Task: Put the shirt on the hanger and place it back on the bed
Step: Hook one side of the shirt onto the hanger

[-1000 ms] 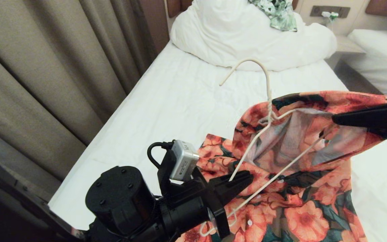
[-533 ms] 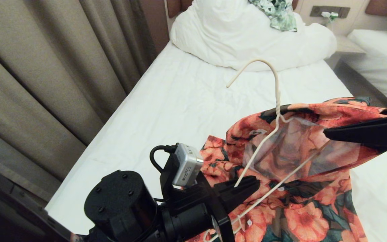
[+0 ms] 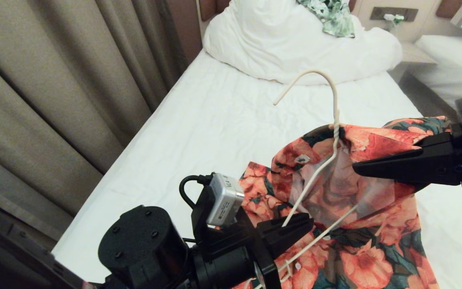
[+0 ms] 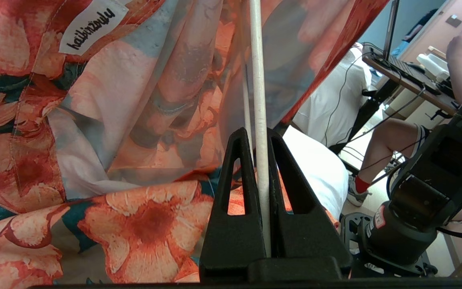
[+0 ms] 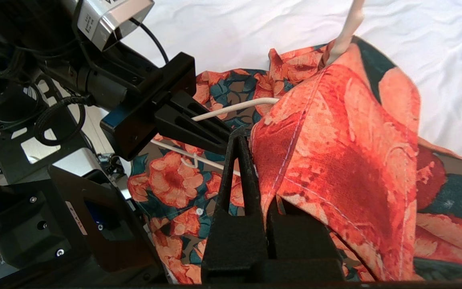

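The flowered shirt (image 3: 367, 257) hangs lifted over the white bed (image 3: 215, 120), its lower part resting on the sheet. The cream wire hanger (image 3: 334, 92) stands upright with its hook above the collar and its far shoulder inside the shirt. My left gripper (image 3: 303, 224) is at the lower centre, shut on the hanger's near sloping wire (image 4: 257, 80). My right gripper (image 3: 359, 166) reaches in from the right, shut on a fold of the shirt (image 5: 335, 152) near the collar, pulled up to the hanger's neck. In the right wrist view the left gripper's fingers (image 5: 191, 126) lie close beside my right gripper (image 5: 247, 138).
A bunched white duvet (image 3: 279, 44) with a green-and-white leaf-print garment (image 3: 331, 16) lies at the bed's head. Beige curtains (image 3: 54, 88) run along the left. A second bed (image 3: 451, 52) and a nightstand (image 3: 413, 54) stand to the right.
My right gripper has moved left toward the hanger's neck, drawing the shirt's collar over the wire. The hanger has shifted slightly right with the left gripper.
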You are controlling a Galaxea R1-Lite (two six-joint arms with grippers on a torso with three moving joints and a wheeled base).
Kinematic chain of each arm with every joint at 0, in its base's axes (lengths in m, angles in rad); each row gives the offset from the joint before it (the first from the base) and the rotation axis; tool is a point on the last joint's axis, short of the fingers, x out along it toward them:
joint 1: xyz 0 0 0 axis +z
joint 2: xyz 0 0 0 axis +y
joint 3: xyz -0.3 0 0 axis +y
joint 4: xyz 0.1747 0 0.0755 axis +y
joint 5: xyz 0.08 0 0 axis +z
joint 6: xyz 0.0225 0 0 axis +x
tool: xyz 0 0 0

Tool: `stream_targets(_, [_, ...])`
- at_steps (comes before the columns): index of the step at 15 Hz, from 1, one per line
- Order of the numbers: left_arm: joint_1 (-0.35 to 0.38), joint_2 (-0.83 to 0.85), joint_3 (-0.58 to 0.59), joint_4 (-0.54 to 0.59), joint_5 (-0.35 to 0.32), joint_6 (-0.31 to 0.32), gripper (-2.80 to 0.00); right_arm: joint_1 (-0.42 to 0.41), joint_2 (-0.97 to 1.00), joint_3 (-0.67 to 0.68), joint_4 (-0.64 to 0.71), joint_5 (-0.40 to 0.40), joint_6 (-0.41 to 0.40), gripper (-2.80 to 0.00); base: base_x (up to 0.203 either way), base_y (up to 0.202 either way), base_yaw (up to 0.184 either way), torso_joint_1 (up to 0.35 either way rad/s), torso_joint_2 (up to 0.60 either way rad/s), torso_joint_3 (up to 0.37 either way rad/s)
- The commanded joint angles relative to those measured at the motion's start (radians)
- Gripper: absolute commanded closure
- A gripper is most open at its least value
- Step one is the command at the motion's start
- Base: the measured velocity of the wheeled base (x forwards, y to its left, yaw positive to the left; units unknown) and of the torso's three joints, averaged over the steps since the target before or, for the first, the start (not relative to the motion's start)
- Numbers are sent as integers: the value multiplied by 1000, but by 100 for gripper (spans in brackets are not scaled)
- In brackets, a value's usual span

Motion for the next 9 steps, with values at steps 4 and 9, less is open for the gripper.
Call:
stream_targets(4, [1, -3, 0, -9, -1, -1, 0, 8, 7, 14, 10, 0, -1, 0, 0, 0, 0, 0, 0, 0])
stream_targets(9, [1, -3, -1, -9, 3, -3, 0, 10, 7, 14, 10, 0, -1, -280, 0, 0, 0, 0, 0, 0])
